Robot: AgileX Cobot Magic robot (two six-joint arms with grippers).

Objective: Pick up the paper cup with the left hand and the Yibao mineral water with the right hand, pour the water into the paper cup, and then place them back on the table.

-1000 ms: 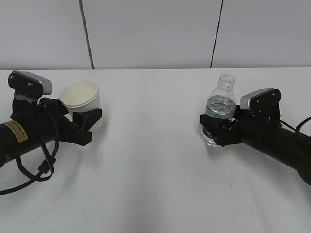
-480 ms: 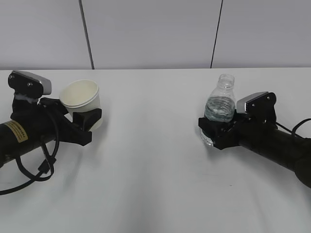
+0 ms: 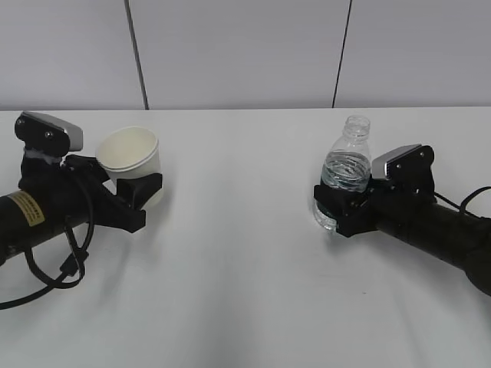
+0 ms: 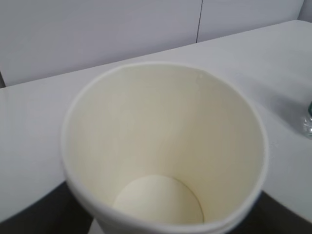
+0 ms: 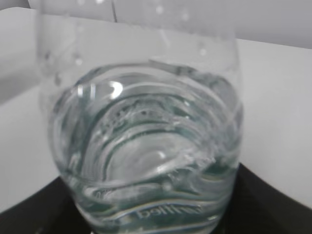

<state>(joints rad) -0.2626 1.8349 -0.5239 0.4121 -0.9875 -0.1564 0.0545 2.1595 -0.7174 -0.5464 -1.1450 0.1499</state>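
The white paper cup (image 3: 129,156) sits between the fingers of my left gripper (image 3: 140,193), which is shut on its lower part; it leans slightly. In the left wrist view the cup (image 4: 165,141) fills the frame and its cream inside is empty. The clear Yibao bottle (image 3: 345,175), uncapped and holding water, is gripped low by my right gripper (image 3: 335,208) and leans slightly. In the right wrist view the bottle (image 5: 146,141) fills the frame between dark fingers (image 5: 275,202). I cannot tell whether the cup or the bottle touches the white table (image 3: 245,276).
A grey panelled wall (image 3: 245,54) stands behind the table's far edge. A black cable (image 3: 54,280) loops on the table under the left arm. Bare tabletop lies between the two arms.
The right arm has shifted a little to the left with the bottle. The left arm and the cup have barely moved.
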